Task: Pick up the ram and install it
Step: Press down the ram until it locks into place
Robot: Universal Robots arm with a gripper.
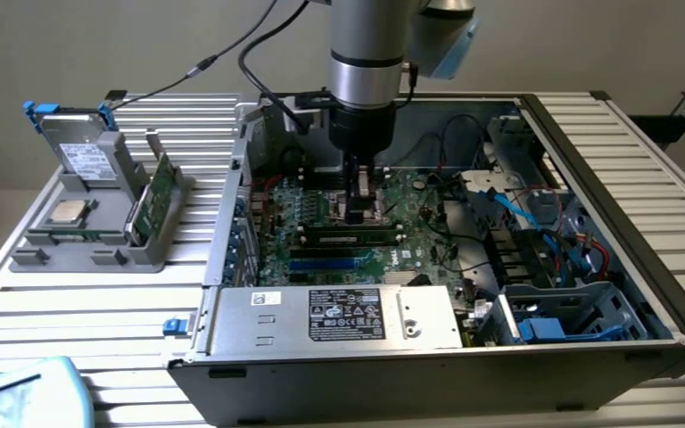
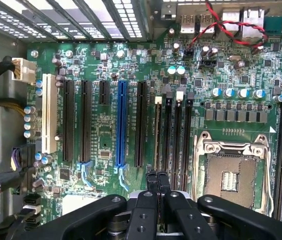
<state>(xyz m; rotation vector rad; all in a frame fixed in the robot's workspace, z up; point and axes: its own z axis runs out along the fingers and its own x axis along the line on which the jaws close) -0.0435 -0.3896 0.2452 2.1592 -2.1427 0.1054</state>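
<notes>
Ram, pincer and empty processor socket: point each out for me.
ram (image 1: 345, 237), exterior view, middle of its top edge
pincer (image 2: 158, 181), wrist view, between its closed fingertips
processor socket (image 2: 229, 181), wrist view, its open centre

arm: 1 (image 1: 364, 62)
hand: 1 (image 2: 158, 186), jaws closed together
computer case: 1 (image 1: 628, 352), lying open on the desk (image 1: 93, 312)
motherboard: 1 (image 2: 106, 130)
ram: 1 (image 1: 349, 237), flat in a slot on the motherboard
processor socket: 1 (image 2: 231, 175), open
blue long slot: 1 (image 2: 120, 122)
white long slot: 1 (image 2: 49, 120)
black long slots beside them: 3, plus 1 short
power supply box: 1 (image 1: 336, 316)
grey parts holder: 1 (image 1: 45, 259)
square silver chip: 1 (image 1: 69, 211)
green card: 1 (image 1: 150, 201), upright in holder
drive with blue clips: 1 (image 1: 78, 147)
</notes>
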